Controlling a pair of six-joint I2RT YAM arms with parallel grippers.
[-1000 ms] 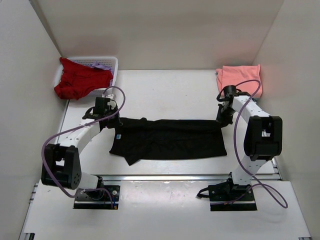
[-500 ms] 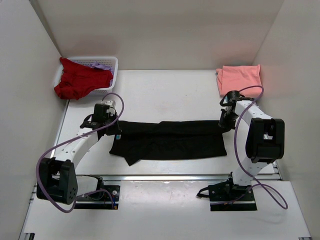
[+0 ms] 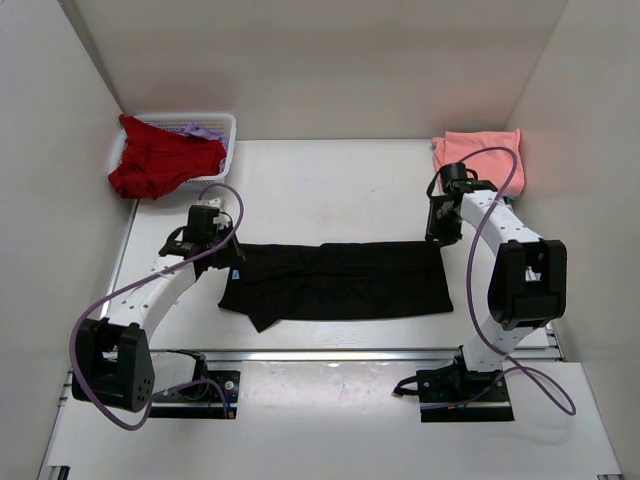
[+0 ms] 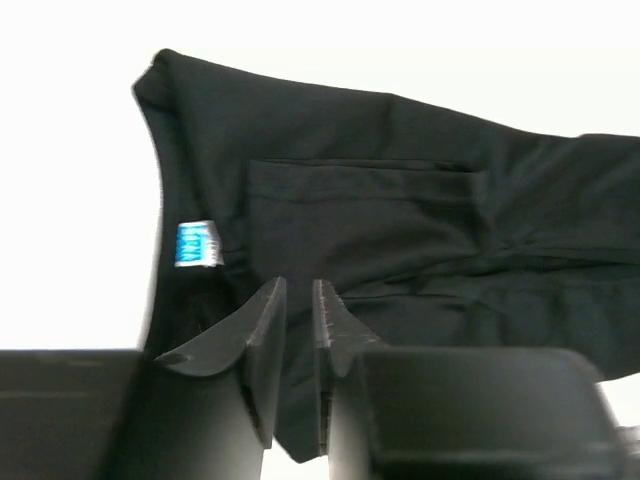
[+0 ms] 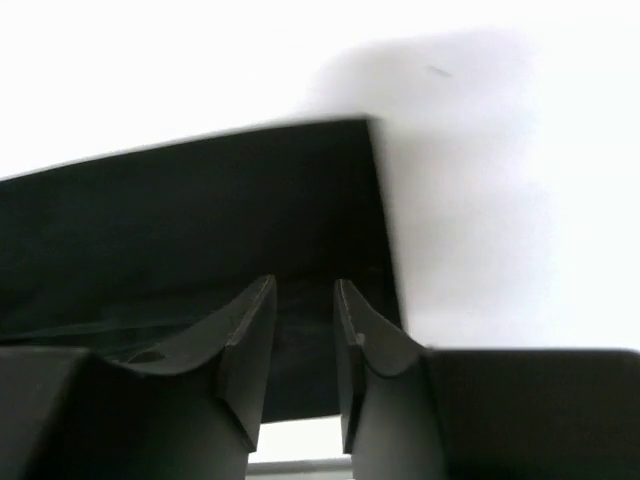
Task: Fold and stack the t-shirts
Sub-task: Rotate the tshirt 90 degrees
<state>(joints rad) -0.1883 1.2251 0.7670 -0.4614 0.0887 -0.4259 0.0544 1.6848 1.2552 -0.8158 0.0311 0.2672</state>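
While black t-shirt (image 3: 335, 280) lies flat, left end effector (image 4: 298, 286), right end effector (image 5: 305, 284) at far edge, slightly parted, empty

Seen from the left wrist, the black t-shirt (image 4: 400, 230) runs off the right edge, and its near part is hidden behind the left gripper (image 4: 298, 292). The print on its light-blue label (image 4: 197, 243) is too blurred to read. Seen from the right wrist, the black t-shirt is out of focus, cut by the left edge and partly hidden behind the right gripper (image 5: 305, 295). Seen from above, beyond the black t-shirt's left end, the red t-shirt (image 3: 155, 165) covers most of the white basket (image 3: 229, 135). A purple item (image 3: 200, 129) inside is too small to identify.
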